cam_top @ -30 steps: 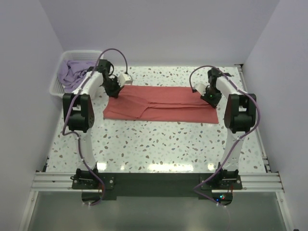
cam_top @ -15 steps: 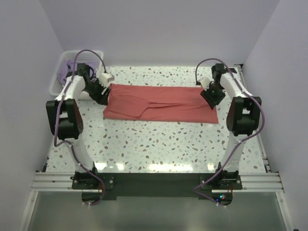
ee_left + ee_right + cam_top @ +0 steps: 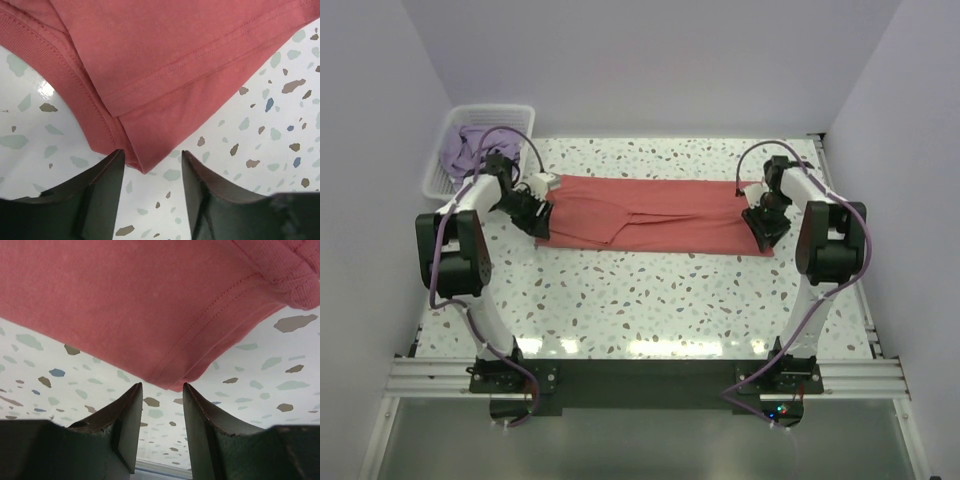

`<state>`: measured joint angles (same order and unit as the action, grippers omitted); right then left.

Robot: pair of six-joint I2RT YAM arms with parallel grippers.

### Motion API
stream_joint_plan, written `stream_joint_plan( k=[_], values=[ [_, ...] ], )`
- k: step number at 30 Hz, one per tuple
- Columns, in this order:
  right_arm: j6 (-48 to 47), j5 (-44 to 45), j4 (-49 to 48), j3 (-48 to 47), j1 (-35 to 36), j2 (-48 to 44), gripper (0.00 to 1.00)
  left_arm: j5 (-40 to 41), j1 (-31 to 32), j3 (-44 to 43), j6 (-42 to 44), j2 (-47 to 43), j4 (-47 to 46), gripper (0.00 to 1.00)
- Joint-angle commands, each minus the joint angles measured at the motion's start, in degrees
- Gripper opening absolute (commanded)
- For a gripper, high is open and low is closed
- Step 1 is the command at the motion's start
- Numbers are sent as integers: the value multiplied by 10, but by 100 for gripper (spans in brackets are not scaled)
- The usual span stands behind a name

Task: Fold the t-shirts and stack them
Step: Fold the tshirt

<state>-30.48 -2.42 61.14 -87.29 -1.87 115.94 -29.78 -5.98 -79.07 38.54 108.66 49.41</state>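
The coral-red t-shirt lies folded into a long flat band across the far half of the table. My left gripper is open at the band's near-left corner; in the left wrist view that corner points into the gap between the fingers. My right gripper is open at the near-right corner; in the right wrist view that corner sits just ahead of the fingers. The lavender-purple t-shirt lies crumpled in the white basket at the far left.
The speckled white table runs from the shirt to the arm bases. Pale walls close in on the left, right and back. The basket stands against the left wall, just behind the left arm.
Both grippers have moved nearer, the left one also slightly outward, from over the shirt's ends to its near corners. The shirt's long fold no longer runs to its right end.
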Motion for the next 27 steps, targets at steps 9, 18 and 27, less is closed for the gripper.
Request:
stream_joint_plan(
  k=[9, 18, 27],
  values=[
    [8, 92, -90, 66, 1, 20, 32, 36, -1, 53, -20, 26, -35, 10],
    [-45, 145, -122, 143, 0, -29, 17, 39, -1, 165, -22, -55, -35, 0],
    [0, -25, -7, 37, 13, -131, 42, -13, -3, 177, -25, -170, 5, 40]
  ],
)
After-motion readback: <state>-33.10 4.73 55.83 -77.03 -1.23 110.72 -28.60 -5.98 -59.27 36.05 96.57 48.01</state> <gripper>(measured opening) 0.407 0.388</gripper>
